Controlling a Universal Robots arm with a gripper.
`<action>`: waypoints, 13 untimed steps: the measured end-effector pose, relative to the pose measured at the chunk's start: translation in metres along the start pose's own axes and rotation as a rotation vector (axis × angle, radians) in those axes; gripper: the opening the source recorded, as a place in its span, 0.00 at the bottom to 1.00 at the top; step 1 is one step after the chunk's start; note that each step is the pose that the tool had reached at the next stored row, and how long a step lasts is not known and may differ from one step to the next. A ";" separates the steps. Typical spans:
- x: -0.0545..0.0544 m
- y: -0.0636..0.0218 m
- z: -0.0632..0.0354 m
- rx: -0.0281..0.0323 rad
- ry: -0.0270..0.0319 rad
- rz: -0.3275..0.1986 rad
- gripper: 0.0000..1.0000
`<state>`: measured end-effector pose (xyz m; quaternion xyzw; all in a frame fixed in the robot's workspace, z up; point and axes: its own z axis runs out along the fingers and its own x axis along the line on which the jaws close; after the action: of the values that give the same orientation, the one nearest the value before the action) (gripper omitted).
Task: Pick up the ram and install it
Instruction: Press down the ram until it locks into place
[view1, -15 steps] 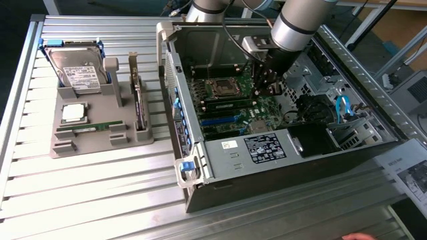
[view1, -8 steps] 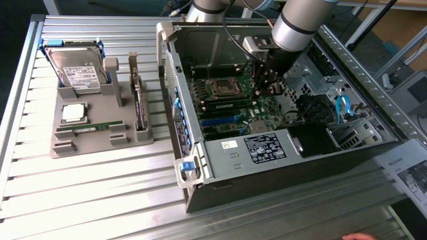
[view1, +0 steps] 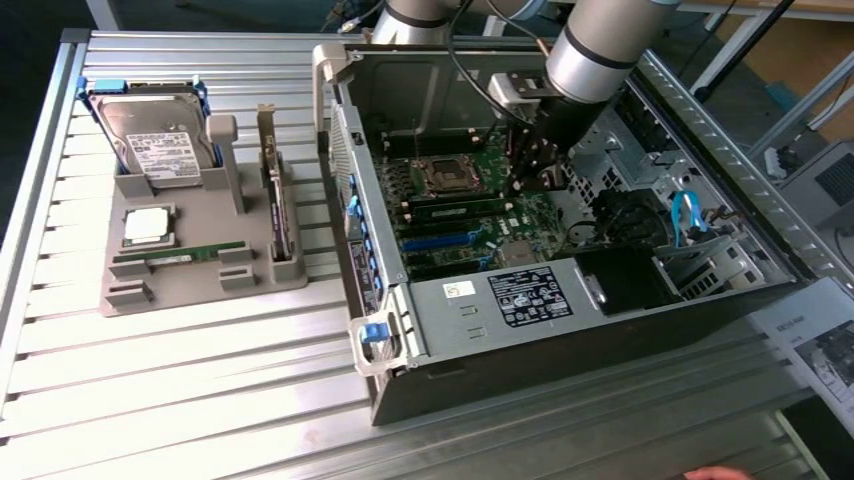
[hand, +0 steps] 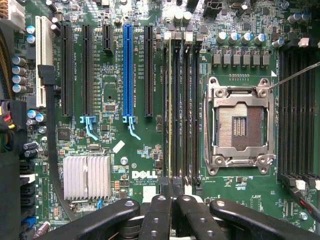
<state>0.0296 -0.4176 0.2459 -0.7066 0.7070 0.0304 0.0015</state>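
We see the arm reaching down into the open case (view1: 561, 400) on the table (view1: 200, 380), with the gripper (view1: 541, 175) low over the board (view1: 507, 215) near the case's back wall. The wrist view shows what this angle hides: the gripper (hand: 172, 192) has its fingers (hand: 159, 210) pressed together with nothing between them. The tips sit right at one end of the ram (hand: 169, 110), which stands edge-up in a slot beside the socket (hand: 239, 125). We cannot tell whether the tips touch it. The same view shows the black slots on either side of the ram, a blue slot (hand: 128, 70) further from the socket, and a finned heatsink (hand: 86, 176) toward the board's edge. From outside, the ram (view1: 454, 209) is just a thin green line next to the socket (view1: 447, 175), standing up from the board. The exterior view alone gives us the grey tray (view1: 187, 215) on the table, at the exterior view's left of the case. The tray carries a hard drive (view1: 154, 130) at its far end, a processor (view1: 147, 225) in the middle, a dark card (view1: 276, 200) upright along the edge nearest the case, and another green stick (view1: 180, 256) in a groove near its front edge.
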 end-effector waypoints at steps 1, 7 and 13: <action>0.000 0.0000 0.0006 0.0001 -0.0003 0.000 0.10; 0.000 -0.0003 0.0059 0.0003 0.0000 0.000 0.10; 0.000 -0.0003 0.0081 0.0003 0.0002 0.000 0.10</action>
<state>0.0296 -0.4176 0.2378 -0.7066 0.7069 0.0303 0.0015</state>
